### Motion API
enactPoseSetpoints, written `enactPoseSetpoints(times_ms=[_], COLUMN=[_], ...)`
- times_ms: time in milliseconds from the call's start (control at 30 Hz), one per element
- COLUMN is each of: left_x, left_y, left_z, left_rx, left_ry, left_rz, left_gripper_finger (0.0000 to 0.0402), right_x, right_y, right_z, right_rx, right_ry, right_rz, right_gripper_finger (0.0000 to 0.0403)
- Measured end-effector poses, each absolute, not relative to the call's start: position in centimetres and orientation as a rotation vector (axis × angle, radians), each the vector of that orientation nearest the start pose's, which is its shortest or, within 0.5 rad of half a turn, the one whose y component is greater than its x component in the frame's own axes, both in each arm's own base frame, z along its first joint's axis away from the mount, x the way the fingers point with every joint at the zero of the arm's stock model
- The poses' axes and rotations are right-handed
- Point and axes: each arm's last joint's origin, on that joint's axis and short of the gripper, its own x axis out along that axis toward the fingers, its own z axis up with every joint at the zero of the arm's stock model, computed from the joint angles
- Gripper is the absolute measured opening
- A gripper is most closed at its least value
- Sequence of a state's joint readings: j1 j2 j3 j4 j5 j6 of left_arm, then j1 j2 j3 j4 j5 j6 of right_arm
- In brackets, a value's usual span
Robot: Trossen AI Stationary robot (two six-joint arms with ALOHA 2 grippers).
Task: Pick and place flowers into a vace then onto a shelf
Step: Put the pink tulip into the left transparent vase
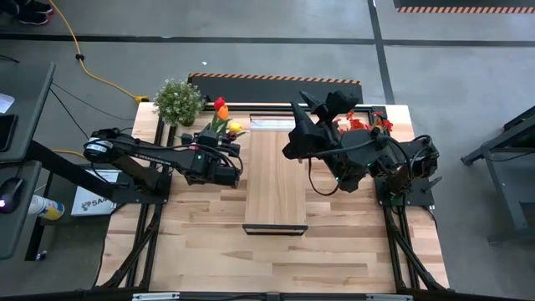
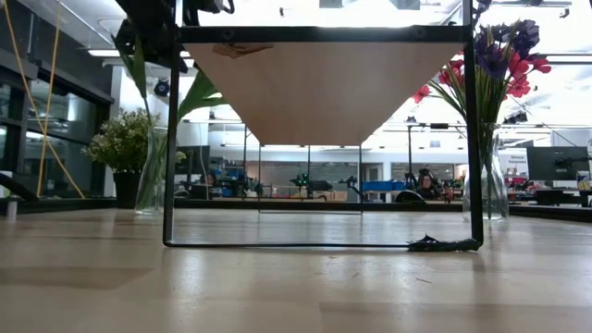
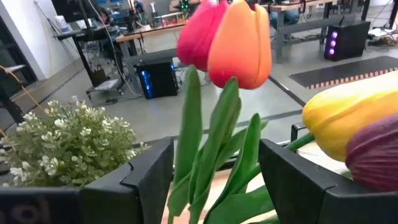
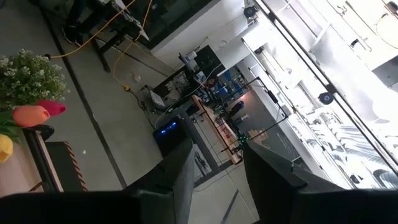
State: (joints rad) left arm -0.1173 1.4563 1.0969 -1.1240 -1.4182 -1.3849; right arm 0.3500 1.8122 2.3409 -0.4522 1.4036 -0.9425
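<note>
Tulip bunch (image 3: 230, 93) upright in a clear vase (image 2: 151, 176), just left of the shelf's (image 1: 274, 180) far end, stems vertical. Left gripper (image 1: 227, 159) right at it, fingers (image 3: 143, 174) spread around the stems (nothing pinched). Four heads: red, orange, yellow, maroon. Second bouquet (image 2: 499, 55) far right. Right gripper (image 4: 214, 168) raised, aimed away, part-open, empty.

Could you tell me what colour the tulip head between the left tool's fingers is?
The tulip head is orange, clearest in the left wrist view.
</note>
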Motion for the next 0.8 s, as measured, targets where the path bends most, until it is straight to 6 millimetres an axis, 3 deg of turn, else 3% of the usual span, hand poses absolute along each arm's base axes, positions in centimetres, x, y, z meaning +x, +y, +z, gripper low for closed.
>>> enactPoseSetpoints(times_ms=[800], left_x=[24.28], left_y=[0.02], left_z=[26.73], left_rx=[0.001], left_ry=[0.237], left_rz=[1.425], left_gripper_finger=[0.0265], right_x=[32.79], right_y=[8.86], right_z=[54.09], right_rx=[-0.801], right_ry=[0.417], right_rz=[-0.939], right_gripper_finger=[0.0129])
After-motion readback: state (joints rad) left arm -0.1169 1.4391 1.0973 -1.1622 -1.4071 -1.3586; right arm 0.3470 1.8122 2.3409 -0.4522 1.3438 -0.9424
